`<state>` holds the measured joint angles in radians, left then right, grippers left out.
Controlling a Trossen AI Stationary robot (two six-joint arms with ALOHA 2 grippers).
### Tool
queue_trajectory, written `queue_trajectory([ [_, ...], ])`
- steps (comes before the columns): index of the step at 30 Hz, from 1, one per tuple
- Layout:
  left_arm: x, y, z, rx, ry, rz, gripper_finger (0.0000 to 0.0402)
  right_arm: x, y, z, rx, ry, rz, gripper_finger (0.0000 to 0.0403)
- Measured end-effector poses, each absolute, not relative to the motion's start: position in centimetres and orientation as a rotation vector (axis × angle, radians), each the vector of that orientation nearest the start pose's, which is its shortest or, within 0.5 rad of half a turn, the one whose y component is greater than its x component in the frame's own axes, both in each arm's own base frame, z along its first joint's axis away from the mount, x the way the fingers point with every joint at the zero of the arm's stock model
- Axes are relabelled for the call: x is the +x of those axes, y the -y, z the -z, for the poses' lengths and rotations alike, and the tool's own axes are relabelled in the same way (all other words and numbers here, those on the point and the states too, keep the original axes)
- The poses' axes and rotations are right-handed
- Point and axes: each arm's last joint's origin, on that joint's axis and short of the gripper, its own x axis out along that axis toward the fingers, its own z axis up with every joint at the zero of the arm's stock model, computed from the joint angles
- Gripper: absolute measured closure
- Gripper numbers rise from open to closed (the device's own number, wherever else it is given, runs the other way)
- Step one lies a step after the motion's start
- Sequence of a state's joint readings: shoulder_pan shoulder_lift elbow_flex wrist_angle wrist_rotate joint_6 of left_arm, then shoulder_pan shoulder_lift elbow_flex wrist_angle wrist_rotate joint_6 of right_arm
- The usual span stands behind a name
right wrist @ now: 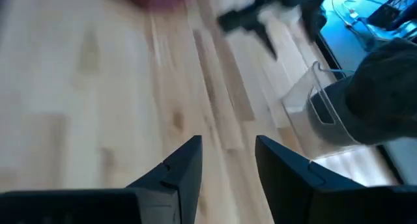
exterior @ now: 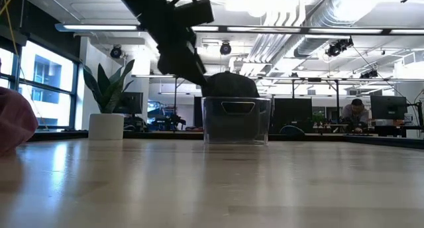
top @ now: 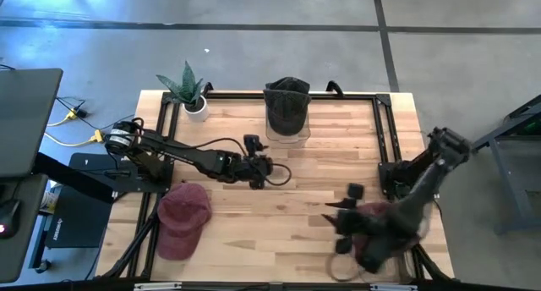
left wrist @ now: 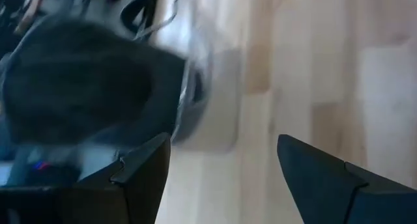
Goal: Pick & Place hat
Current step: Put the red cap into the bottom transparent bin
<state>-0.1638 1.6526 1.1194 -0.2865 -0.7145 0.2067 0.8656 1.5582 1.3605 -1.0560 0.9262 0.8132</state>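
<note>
Near the table's middle, the left gripper hangs over bare wood with its fingers spread wide and nothing between them, pointing toward the table's right side, past the clear bin at the far edge. That bin holds a dark cap, rounded and bulging above the rim. At the right front corner, the right gripper sits above the boards, its fingers a narrow gap apart and empty. A maroon cap lies flat at the left front, brim toward the near edge, well apart from both grippers. A potted plant stands at the far left corner. Between the maroon cap, the bin and the right gripper, the wooden table is open.
</note>
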Motion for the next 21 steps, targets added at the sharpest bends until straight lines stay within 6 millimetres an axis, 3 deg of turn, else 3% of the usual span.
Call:
queue_trajectory([
  [4,33.0,3.5,-23.1,0.467,-0.877,-0.5,0.0128,25.3,-19.8,-26.4,-0.367,-0.823,0.361,0.0265],
  [8,31.5,4.0,-23.4,0.199,-1.089,-0.323,0.0128,29.6,-18.1,-23.2,-0.451,-0.901,0.347,0.0265],
  [10,30.8,4.6,-23.2,0.093,-1.19,-0.226,0.0129,31.4,-17.0,-21.3,-0.456,-0.902,0.271,0.0265],
  [13,29.1,5.9,-22.6,0.04,-1.38,-0.084,0.0129,33.7,-15.0,-18.6,-0.323,-0.801,0.016,0.0265],
  [17,25.9,7.8,-22.5,0.009,-1.669,-0.04,0.0129,34.9,-11.9,-16.6,-0.131,-0.561,-0.274,0.0265],
  [21,23.4,9.4,-22.9,-0.016,-1.857,-0.14,0.0129,34.6,-8.9,-15.3,-0.036,-0.469,-0.242,0.0265],
])
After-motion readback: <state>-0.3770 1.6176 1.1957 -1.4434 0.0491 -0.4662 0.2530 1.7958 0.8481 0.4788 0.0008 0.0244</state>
